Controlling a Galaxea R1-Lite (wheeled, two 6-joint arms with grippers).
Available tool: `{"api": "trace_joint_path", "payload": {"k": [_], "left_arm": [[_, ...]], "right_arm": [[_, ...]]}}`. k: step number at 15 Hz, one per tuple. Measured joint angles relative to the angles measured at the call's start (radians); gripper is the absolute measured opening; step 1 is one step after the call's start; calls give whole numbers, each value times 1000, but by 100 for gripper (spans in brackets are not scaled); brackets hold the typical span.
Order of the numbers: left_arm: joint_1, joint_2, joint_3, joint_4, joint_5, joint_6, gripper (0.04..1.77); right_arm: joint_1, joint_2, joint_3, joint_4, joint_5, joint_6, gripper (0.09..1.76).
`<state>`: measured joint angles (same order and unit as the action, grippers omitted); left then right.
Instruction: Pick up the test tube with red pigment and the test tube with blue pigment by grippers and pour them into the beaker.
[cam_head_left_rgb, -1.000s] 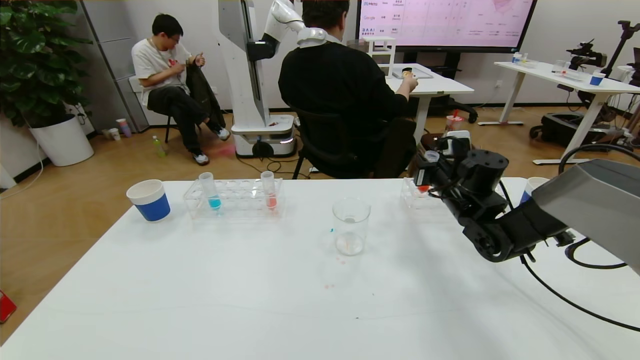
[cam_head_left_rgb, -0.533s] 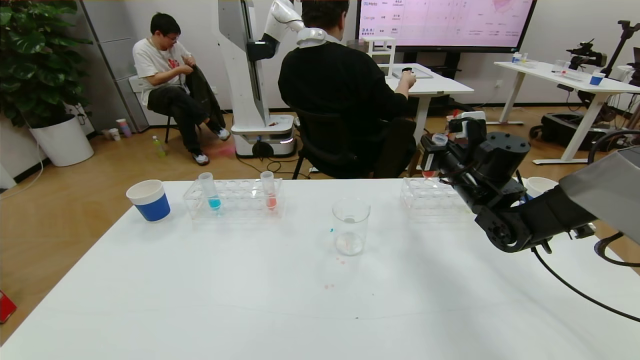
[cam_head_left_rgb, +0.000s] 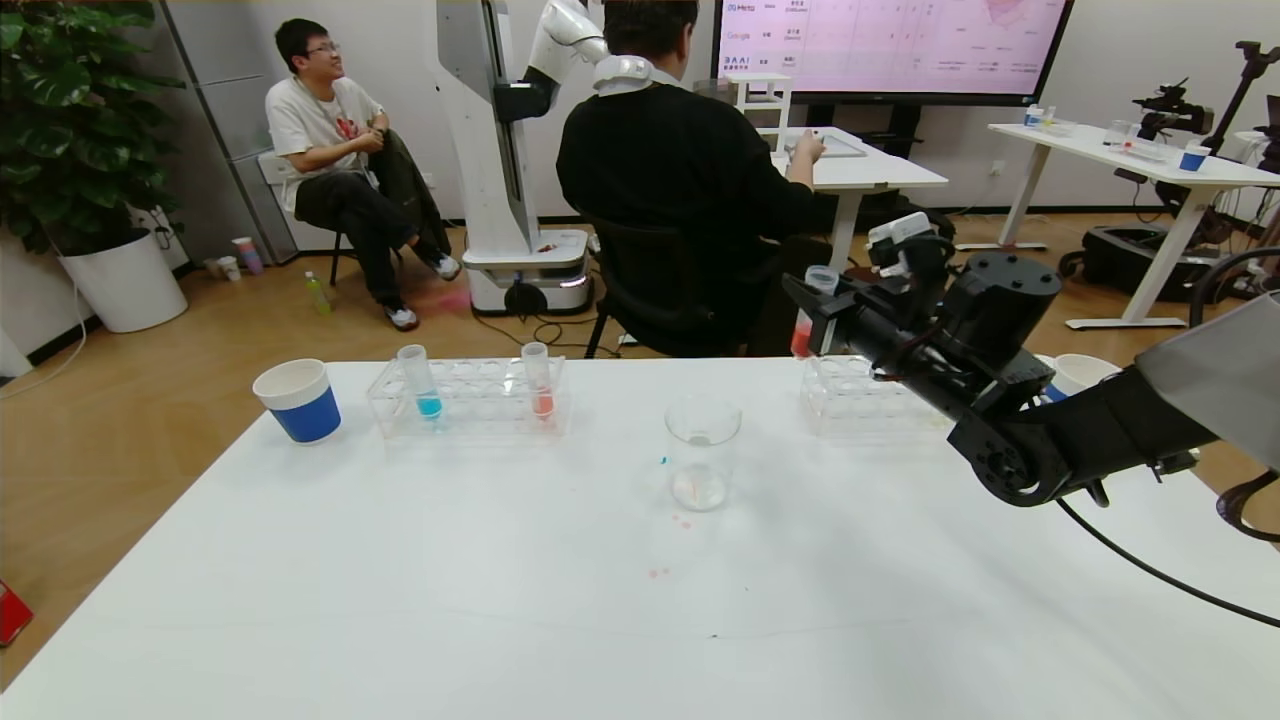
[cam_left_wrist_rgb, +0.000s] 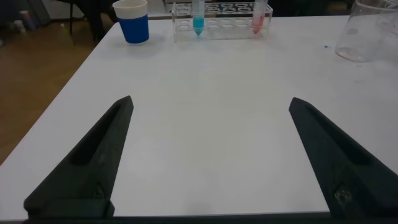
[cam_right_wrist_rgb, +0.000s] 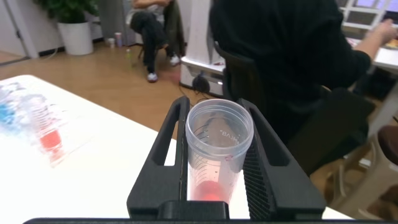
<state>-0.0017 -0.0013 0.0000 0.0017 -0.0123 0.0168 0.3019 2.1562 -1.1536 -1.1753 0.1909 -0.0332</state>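
My right gripper (cam_head_left_rgb: 815, 305) is shut on the test tube with red pigment (cam_head_left_rgb: 805, 335) and holds it upright in the air, above the near left end of the right-hand clear rack (cam_head_left_rgb: 850, 398). In the right wrist view the tube (cam_right_wrist_rgb: 217, 149) stands between the two black fingers (cam_right_wrist_rgb: 166, 146) with red liquid at its bottom. The beaker (cam_head_left_rgb: 702, 452) stands mid-table, left of and nearer than the gripper. The test tube with blue pigment (cam_head_left_rgb: 421, 385) stands in the left rack (cam_head_left_rgb: 470, 408). My left gripper (cam_left_wrist_rgb: 211, 109) is open and empty low over the table, out of the head view.
A paler red tube (cam_head_left_rgb: 539, 385) stands in the left rack. A blue paper cup (cam_head_left_rgb: 298, 400) is at the far left, another (cam_head_left_rgb: 1075, 372) behind my right arm. Small pigment drops lie near the beaker. People and a robot are beyond the table.
My right gripper has lifted the red tube up out of the right rack and carried it leftward. The left gripper, beaker and left rack have not moved.
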Motion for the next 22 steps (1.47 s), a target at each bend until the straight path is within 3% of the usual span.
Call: {"api": "trace_joint_path", "payload": {"k": [6,14,17,20,22], "left_arm": [[0,0,0,0,0,0,175],[0,0,0,0,0,0,175],[0,0,0,0,0,0,175],[0,0,0,0,0,0,175],[0,0,0,0,0,0,175]], "right_arm": [[28,23,13,-126,216,-229,51],[96,71,32,-137,244,-485,51],[87,109,18,-183,336,-573,51],[100,154,-34,-230,369,-591,51],[100,172,-59,-227,409,-671,51]]}}
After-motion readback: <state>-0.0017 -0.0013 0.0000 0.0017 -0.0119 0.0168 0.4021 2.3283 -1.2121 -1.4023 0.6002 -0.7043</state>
